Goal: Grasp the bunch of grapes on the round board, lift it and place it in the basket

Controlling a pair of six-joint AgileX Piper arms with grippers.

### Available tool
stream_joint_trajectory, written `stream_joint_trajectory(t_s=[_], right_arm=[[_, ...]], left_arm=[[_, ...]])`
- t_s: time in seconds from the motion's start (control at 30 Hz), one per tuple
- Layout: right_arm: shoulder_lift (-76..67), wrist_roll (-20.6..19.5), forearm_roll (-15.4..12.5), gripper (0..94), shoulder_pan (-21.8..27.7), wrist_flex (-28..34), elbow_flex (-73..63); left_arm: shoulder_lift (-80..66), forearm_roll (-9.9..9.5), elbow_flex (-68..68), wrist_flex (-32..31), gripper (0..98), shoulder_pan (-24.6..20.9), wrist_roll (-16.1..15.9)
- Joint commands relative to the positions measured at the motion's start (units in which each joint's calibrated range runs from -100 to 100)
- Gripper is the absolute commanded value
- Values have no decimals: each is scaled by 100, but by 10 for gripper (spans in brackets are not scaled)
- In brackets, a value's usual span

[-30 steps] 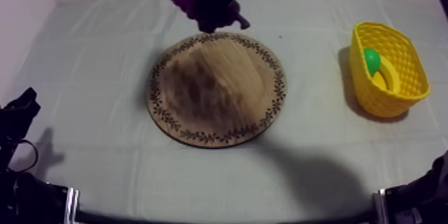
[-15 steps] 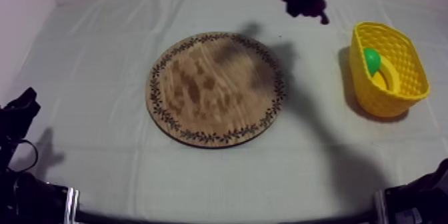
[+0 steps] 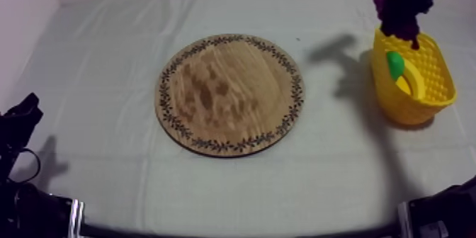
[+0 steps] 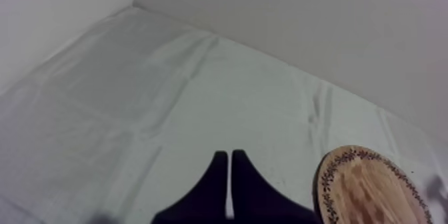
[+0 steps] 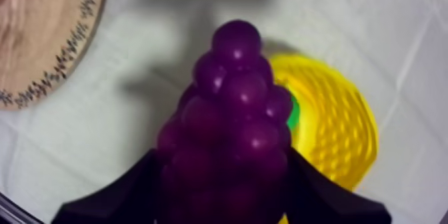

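Whole table's under a grey-white cloth [image 3: 92, 78], and the round wooden board [image 3: 230, 93] sits about dead centre. The yellow basket [image 3: 433, 78] is off at the board's 3 o'clock. My right gripper [image 5: 223, 167] is pinching the bunch of grapes [image 5: 233, 100], which hangs in the air over the basket's 11 o'clock rim. My left gripper [image 4: 230, 160] is parked at the board's 8 o'clock, fingers pressed together on nothing. There's a green fruit [image 3: 394, 64] inside the basket.
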Motion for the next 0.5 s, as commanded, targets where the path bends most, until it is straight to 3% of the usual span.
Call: stream_joint_trajectory(t_s=[0.0,0.47], right_arm=[[-96,33,21,315,248,-19,160],[16,123,109,320,789,-230,523]], left_arm=[[2,1,-4,-1,0,2,1],[2,1,-4,-1,0,2,1]])
